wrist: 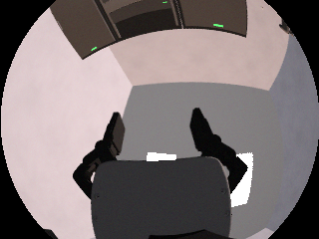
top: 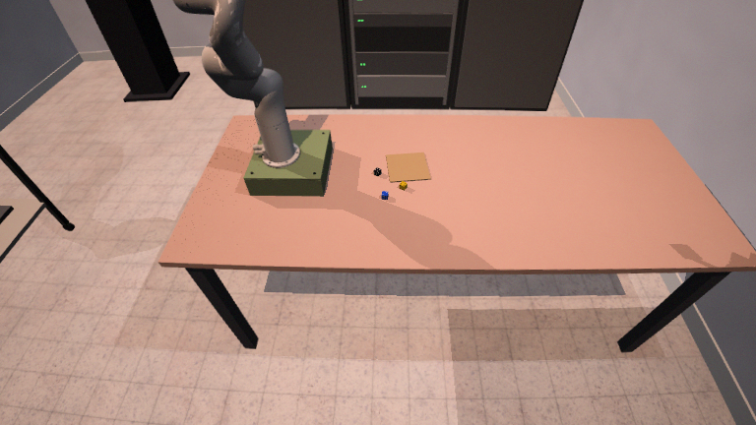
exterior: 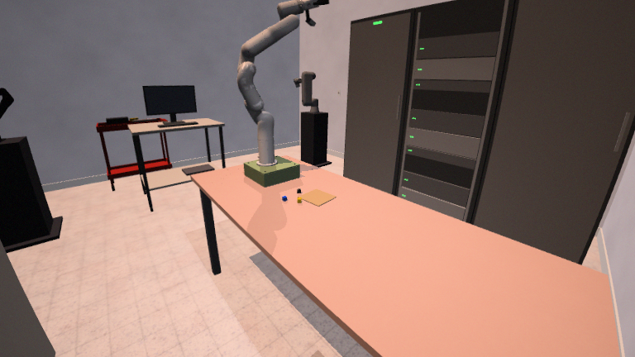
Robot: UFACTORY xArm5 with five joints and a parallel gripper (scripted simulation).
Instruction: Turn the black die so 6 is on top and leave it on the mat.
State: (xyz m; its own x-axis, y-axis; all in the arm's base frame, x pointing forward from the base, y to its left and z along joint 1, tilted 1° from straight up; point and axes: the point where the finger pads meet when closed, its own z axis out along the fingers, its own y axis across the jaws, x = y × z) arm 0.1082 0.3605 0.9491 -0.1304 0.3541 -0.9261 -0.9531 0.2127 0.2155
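Note:
The black die (top: pixel 377 171) lies on the table just left of the tan mat (top: pixel 408 166), off the mat. It also shows in the exterior view (exterior: pixel 298 191), beside the mat (exterior: pixel 318 197). A yellow die (top: pixel 403 185) lies at the mat's near edge and a blue die (top: pixel 384 195) lies a little nearer. The pips are too small to read. My gripper (exterior: pixel 322 2) is high in the air, far above the table, pointing sideways. In the wrist view its fingers stand open and empty, facing wall and ceiling.
The arm's green base block (top: pixel 289 162) stands left of the dice. Dark server cabinets (top: pixel 404 25) stand behind the table. A second robot on a black pedestal (top: pixel 131 35) stands on the floor at the back left.

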